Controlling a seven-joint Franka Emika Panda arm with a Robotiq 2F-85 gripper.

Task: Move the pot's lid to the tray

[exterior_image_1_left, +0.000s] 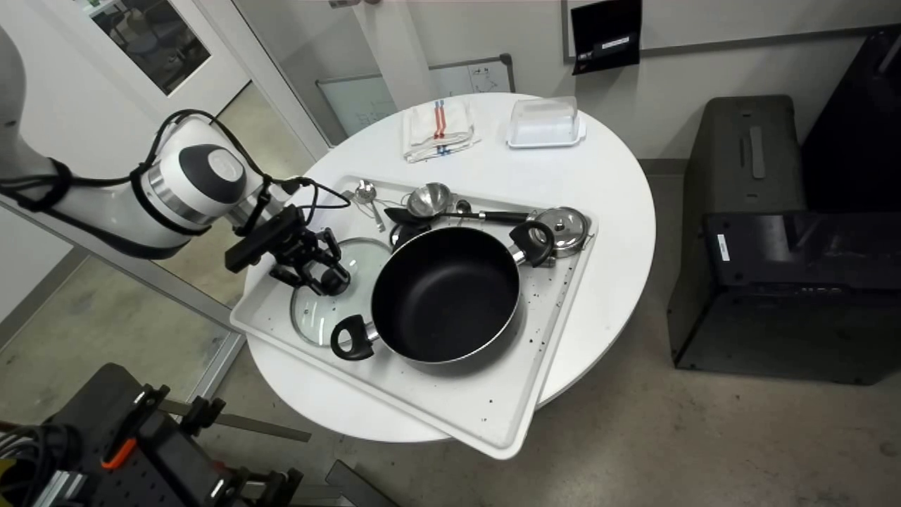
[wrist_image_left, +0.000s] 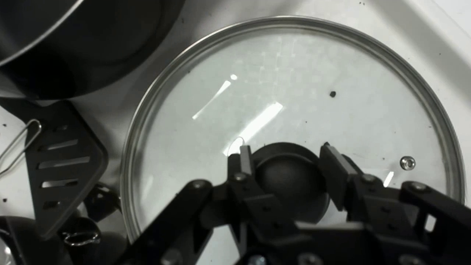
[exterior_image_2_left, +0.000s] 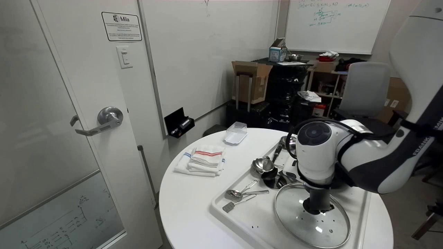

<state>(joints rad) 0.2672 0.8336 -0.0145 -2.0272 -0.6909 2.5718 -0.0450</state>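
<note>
One glass lid (wrist_image_left: 294, 99), round, metal-rimmed, dark knob (wrist_image_left: 292, 189) at centre: on the tray (exterior_image_1_left: 493, 405), just beside the pot (exterior_image_1_left: 447, 292), seemingly flat; in the wrist view a strip of tray parts it from the pot's wall. One pot, black, two side handles (exterior_image_1_left: 361, 332), uncovered, on the same tray; in an exterior view one handle crosses the lid's edge, though whether it truly overhangs cannot be told. One gripper (wrist_image_left: 289, 165), on the lid's side of the pot, low over the glass, its fingers (wrist_image_left: 338, 176) astride the knob: one at the flank nearer the pot, one at the flank farther from it. Whether the pads (wrist_image_left: 245, 162) squeeze the knob or merely stand alongside cannot be told. Governing relation: knob directly between the fingers, lid directly beneath the gripper; the lid, being round, has no long axis, so the knob's centring is what counts. Judged status: transfer done or nearly so; the next move probably calls for spreading the fingers evenly and rising straight, since a drift toward the pot could drag the lid against it. Also listed: one slotted black turner (wrist_image_left: 66, 162), near the pot and just beside the lid; one steel bowl (exterior_image_1_left: 429, 200), near the pot; folded white cloths (exterior_image_1_left: 440, 130), striped red and blue, well apart from the pot, on the table (exterior_image_1_left: 623, 225).
</note>
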